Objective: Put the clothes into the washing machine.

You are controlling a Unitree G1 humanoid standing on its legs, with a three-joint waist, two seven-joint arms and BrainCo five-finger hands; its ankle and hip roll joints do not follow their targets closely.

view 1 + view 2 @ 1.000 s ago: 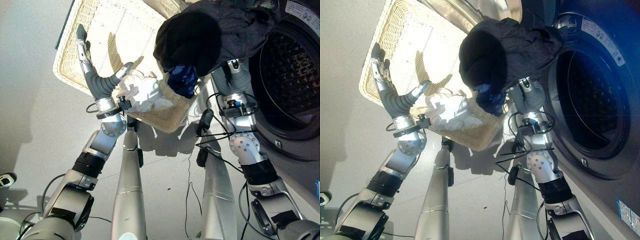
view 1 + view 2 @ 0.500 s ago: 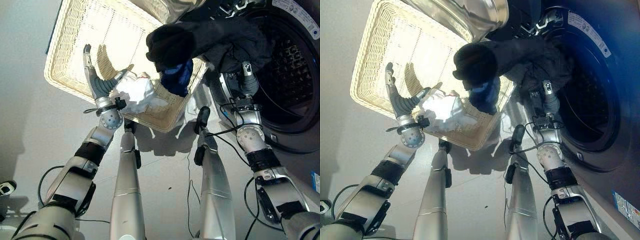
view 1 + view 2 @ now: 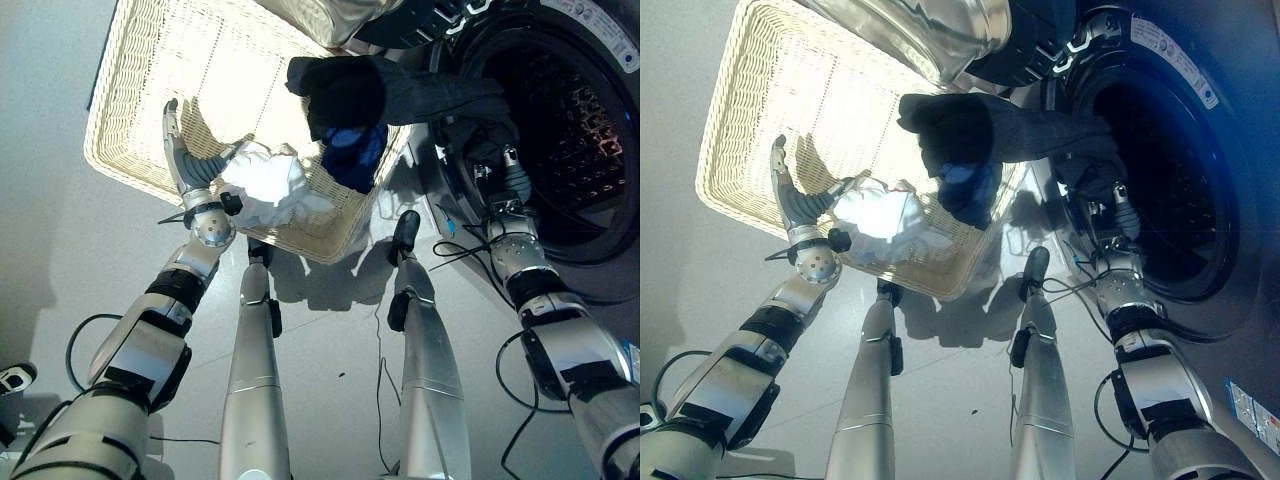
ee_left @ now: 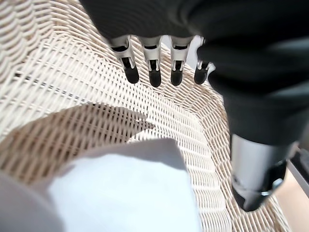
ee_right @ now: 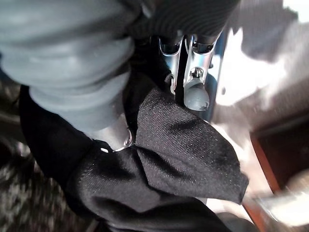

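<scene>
Dark garment (image 3: 400, 95): black, bunched, stretched from above the wicker basket (image 3: 150, 110) to the washing machine (image 3: 590, 150) drum opening, a separate blue cloth lying in the basket under its end. White garment (image 3: 265, 185): crumpled, lying inside the basket by its near rim

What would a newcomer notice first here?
The dark garment stretches from above the wicker basket to the washing machine's open drum, gripped by the right hand at the drum's mouth. The open left hand hangs over the basket beside a crumpled white cloth.
</scene>
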